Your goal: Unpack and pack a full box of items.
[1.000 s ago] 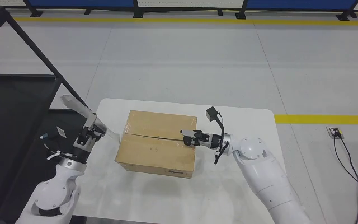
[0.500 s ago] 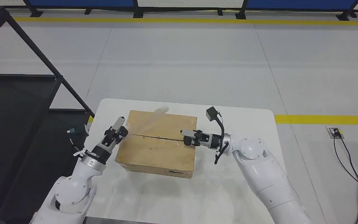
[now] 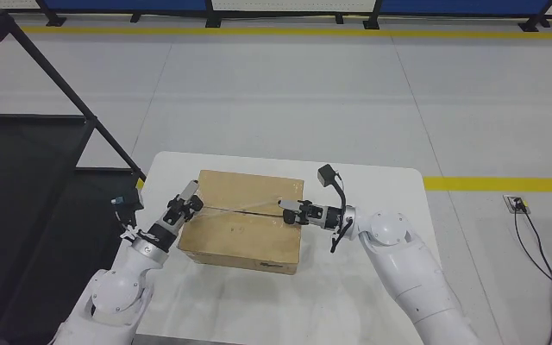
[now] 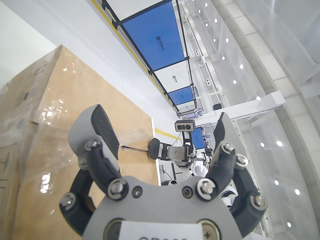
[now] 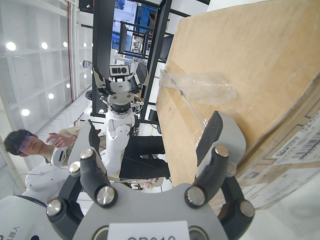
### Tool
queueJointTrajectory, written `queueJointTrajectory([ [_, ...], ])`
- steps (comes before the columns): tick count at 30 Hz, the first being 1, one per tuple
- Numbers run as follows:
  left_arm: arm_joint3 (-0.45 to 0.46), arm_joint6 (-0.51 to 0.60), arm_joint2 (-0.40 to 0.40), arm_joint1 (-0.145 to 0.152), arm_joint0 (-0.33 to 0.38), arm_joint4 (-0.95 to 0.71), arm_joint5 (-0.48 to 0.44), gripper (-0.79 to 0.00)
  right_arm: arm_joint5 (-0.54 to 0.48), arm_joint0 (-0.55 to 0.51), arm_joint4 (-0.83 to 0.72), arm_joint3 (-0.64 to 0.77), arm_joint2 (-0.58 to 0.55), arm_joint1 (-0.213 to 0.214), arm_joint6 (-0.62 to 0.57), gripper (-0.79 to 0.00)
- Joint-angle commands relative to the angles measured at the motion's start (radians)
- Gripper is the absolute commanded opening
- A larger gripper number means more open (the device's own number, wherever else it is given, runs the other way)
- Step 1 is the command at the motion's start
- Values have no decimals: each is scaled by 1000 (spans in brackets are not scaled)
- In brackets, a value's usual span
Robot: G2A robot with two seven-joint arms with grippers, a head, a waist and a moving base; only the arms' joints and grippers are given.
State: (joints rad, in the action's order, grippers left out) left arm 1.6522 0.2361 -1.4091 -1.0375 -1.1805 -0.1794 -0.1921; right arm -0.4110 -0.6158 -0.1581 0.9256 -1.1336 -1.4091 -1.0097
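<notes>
A closed brown cardboard box (image 3: 243, 217) lies in the middle of the white table (image 3: 371, 194). Its top seam runs lengthwise under clear tape, and a loose crumpled piece of tape (image 5: 202, 87) lies on the seam. My left gripper (image 3: 186, 207) is at the box's left end, open and holding nothing (image 4: 162, 128), with the box (image 4: 62, 116) just beside one finger. At the right end of the seam my right gripper (image 3: 290, 213) is open and holds nothing (image 5: 150, 136), one finger over the box (image 5: 250, 58) top edge.
A black metal frame (image 3: 95, 129) stands off the table's left side. Bare table surface lies in front of the box and to its right. The table's left edge runs close by the left arm.
My left gripper has swung in from beyond the table's left edge to the box's left end. The right arm and the box have kept still.
</notes>
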Motion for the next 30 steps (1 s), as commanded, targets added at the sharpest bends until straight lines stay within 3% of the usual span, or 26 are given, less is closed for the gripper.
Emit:
queueJointTrajectory([
  [1,3,4,-21,1,-10,-16,-6,0,0,0,0,0,0,0,0,0],
  [5,10,12,-69,3,-41,-39,-24,0,2,-3,1,3,0,0,6,0],
  [12,18,27,-147,6,-112,-62,-66,0,19,-64,99,151,-24,17,138,0],
  [17,29,44,-188,8,-159,-64,-91,0,-15,-106,251,274,-38,35,186,0],
  [19,32,53,-200,8,-172,-66,-96,0,43,-118,364,316,-40,41,236,0],
  [28,10,88,-255,10,-241,-23,-136,0,43,-118,364,316,-40,41,236,0],
  [30,6,94,-260,10,-245,-21,-135,0,-3,-132,360,328,-38,42,248,0],
])
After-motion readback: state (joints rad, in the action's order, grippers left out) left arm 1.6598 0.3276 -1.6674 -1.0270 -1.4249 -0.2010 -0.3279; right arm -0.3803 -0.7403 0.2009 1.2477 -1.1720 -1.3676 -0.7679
